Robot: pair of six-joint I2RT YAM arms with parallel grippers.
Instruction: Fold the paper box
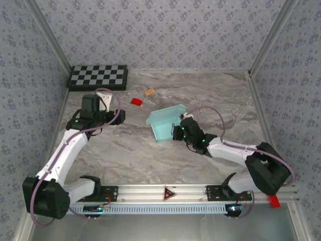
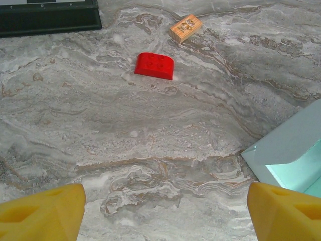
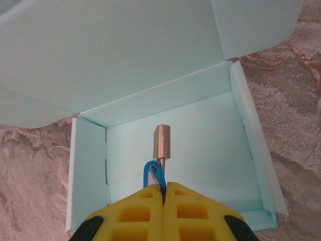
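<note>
Paper box (image 1: 165,123) sits mid-surface, a bit right of centre. It is an open tray with its side walls up and the lid flap raised on the far side. Surface (image 1: 125,150) is grey marble.

Right pincer (image 3: 163,190) is at the box's near-right edge, over the tray. Its yellow fingers (image 3: 190,213) are pressed together, pinching a small metal pin (image 3: 161,142) with a blue loop. The pin points into the tray; cannot tell if it touches the tray floor.

Left pincer (image 2: 165,211) is spread wide with nothing between its fingers. It is over bare surface left of the box, apart from it. The box's corner shows at the right edge of the left wrist view.

Red block (image 1: 136,101) lies far-left of the box, with a small wooden block (image 1: 149,92) just beyond it. Checkerboard (image 1: 98,76) sits at the far-left corner.
</note>
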